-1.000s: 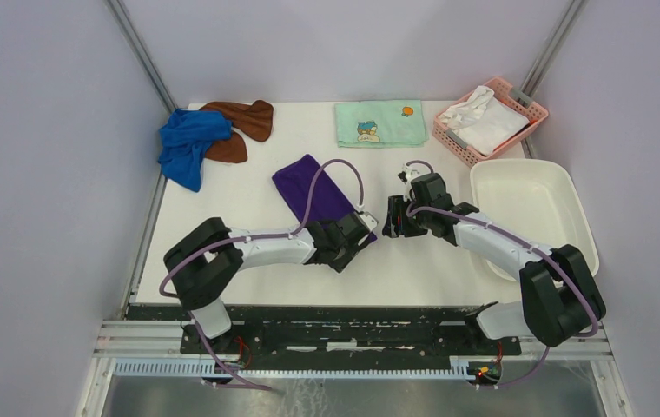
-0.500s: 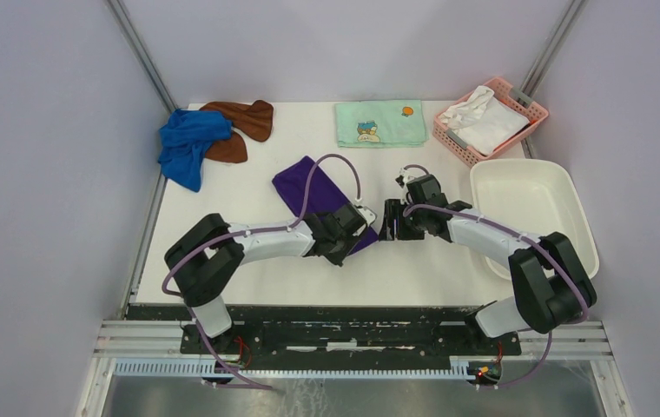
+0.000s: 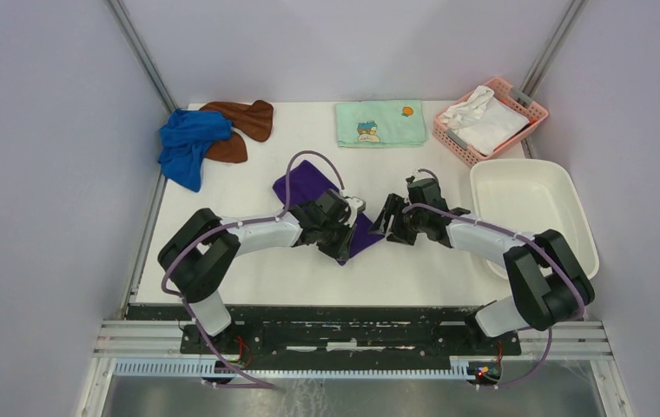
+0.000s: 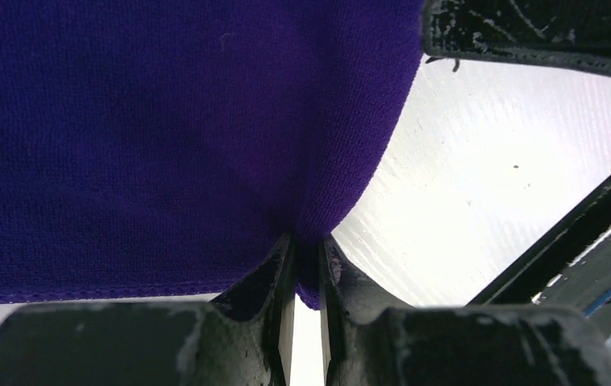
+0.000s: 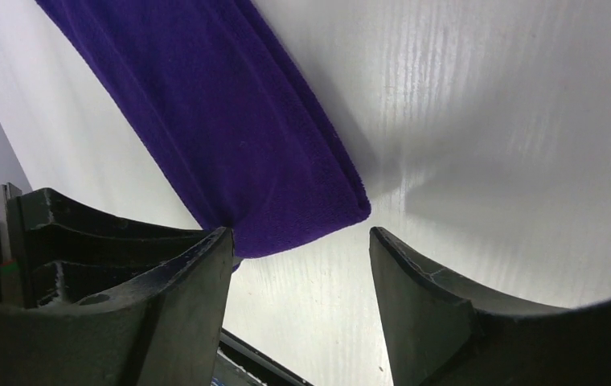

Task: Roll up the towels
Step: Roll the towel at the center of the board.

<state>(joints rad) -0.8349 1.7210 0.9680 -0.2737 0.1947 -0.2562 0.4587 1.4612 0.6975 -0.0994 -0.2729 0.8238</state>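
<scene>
The dark purple towel lies folded in a strip at the table's middle. My left gripper is shut on its near corner; in the left wrist view the cloth is pinched between the fingers. My right gripper is open just right of that near end. In the right wrist view the folded end lies just beyond the spread fingers, untouched. The royal blue towel and the rust-brown towel lie crumpled together at the far left.
A pale green cartoon-print towel lies flat at the far middle. A pink basket with a white cloth stands at the far right. A white tub sits on the right beside my right arm.
My left gripper closed on the purple towel's near corner. My right gripper moved left toward that end.
</scene>
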